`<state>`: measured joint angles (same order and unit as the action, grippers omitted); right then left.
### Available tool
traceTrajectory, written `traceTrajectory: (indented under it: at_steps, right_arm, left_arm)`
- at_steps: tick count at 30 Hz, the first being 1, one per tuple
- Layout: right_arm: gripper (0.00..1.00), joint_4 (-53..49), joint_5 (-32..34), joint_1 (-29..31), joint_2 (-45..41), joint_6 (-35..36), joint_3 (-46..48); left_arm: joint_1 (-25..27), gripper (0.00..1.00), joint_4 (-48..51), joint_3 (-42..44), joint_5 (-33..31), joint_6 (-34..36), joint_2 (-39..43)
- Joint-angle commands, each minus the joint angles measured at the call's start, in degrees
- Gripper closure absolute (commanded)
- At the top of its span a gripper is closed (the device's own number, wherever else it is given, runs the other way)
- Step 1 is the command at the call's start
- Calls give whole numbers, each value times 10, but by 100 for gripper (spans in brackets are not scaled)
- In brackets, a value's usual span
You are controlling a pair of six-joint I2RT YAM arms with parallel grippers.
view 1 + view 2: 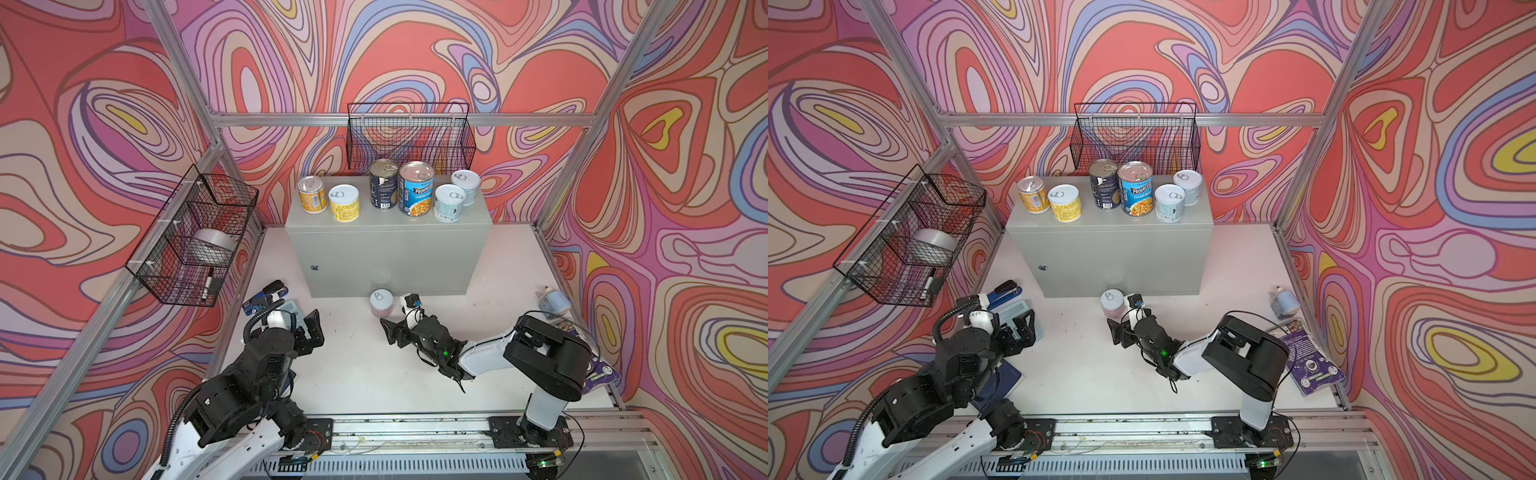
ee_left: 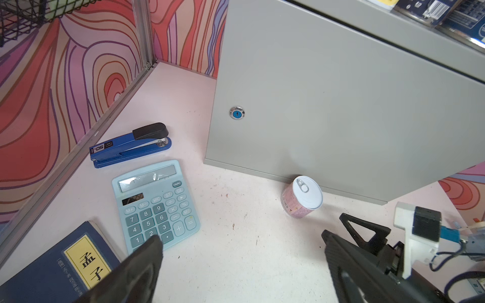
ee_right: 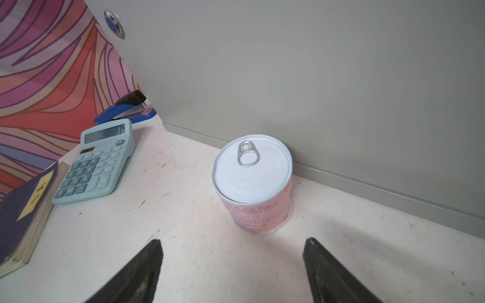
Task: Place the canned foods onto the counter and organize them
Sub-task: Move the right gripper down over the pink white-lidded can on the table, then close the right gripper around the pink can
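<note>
While six cans (image 1: 416, 189) stand on the grey box (image 1: 388, 257), upper centre in both top views, the pink can (image 3: 253, 183) sits upright on the desk (image 3: 170, 236) just beside the box's front. The right tool (image 3: 233, 241) is spread just short of it, empty; the left tool (image 2: 241, 237), left of centre, is spread too.

I read: pink tin (image 3: 258, 212) with white lid (image 3: 252, 173) | counter (image 1: 386, 253) light grey, lock (image 2: 237, 112) blue-centred | calculator (image 2: 154, 207) pale blue | stapler (image 2: 126, 150) blue and black | book (image 2: 39, 278) navy, yellow label (image 2: 86, 262) | walls (image 1: 415, 50) swirled red, purple, beige | wire baskets (image 1: 409, 137) black
</note>
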<state>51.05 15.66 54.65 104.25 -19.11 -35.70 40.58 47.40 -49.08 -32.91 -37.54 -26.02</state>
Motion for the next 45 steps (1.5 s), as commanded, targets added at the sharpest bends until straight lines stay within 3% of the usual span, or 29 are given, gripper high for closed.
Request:
traceTrajectory:
  at_steps: [1,22,33,45]
  right_arm:
    - [13,52,34,4,32,5,-23]
    - [16,117,64,3,179,21,-88]
    - [20,90,74,-6,212,12,-127]
    - [15,59,86,-18,238,8,-167]
  left_arm:
    - [1,0,11,-6,-16,1,-5]
    - [1,0,1,16,-77,24,19]
    - [1,0,-20,16,-71,34,-12]
    - [1,0,-39,23,-73,40,-17]
